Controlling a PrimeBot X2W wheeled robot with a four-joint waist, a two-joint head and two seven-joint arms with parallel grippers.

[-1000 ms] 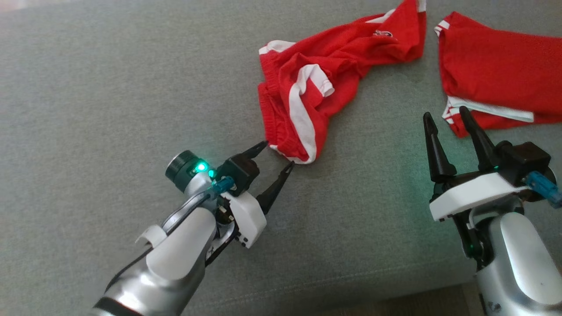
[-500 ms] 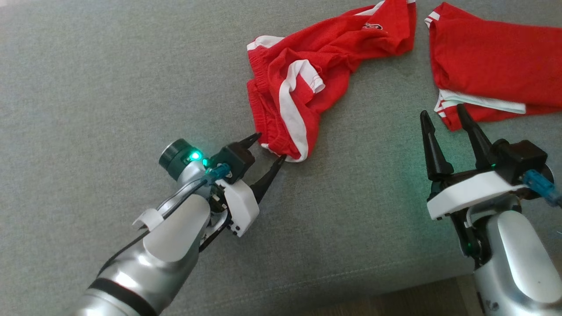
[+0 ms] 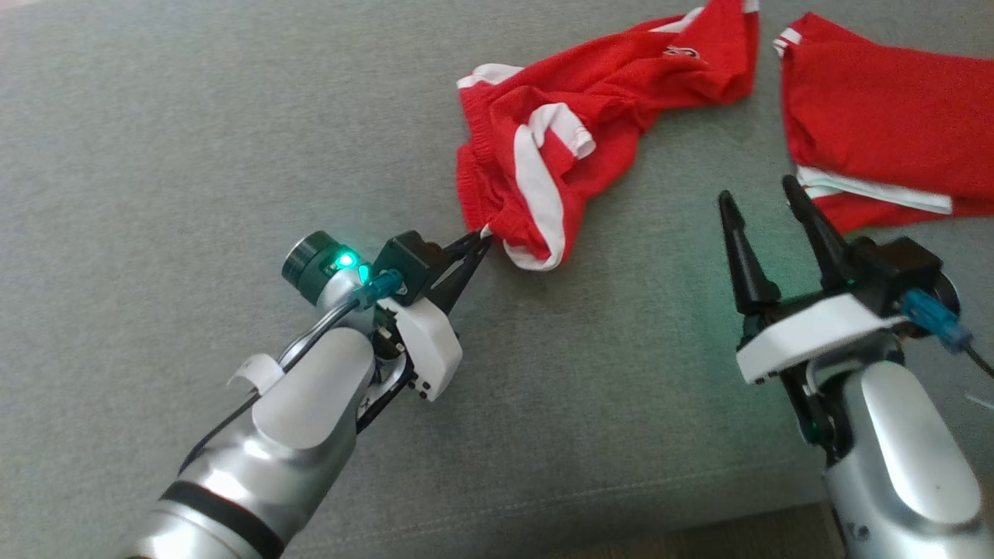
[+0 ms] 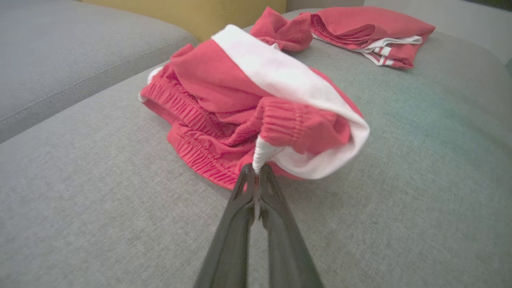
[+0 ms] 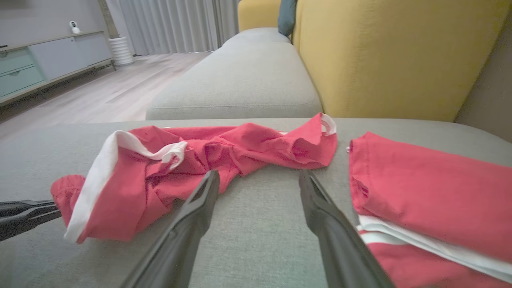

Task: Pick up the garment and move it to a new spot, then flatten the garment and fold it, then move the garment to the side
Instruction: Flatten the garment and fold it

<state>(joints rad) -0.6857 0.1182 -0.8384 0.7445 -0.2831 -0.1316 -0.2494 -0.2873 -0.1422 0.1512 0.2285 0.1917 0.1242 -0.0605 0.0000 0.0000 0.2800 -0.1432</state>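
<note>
The garment (image 3: 575, 147), crumpled red shorts with a white side stripe, lies on the grey sofa cushion (image 3: 194, 155). My left gripper (image 3: 483, 233) is shut on its near corner. The left wrist view shows the closed tips (image 4: 256, 170) pinching a white bit of hem, with the garment (image 4: 240, 100) bunched just beyond. My right gripper (image 3: 755, 188) stands open above bare cushion to the right of the garment. Its fingers (image 5: 259, 174) hold nothing, and the garment (image 5: 224, 152) stretches across in front of them.
A second red garment (image 3: 877, 132) (image 5: 424, 200), folded, lies at the far right, close to my right fingers. A yellow backrest (image 5: 392, 52) rises behind the cushion. The cushion's front edge (image 3: 621, 497) runs along the bottom of the head view.
My left gripper was open around the garment's near corner and has now shut on it, pulling the hem up slightly. The right gripper stays open. The head camera shifted a little.
</note>
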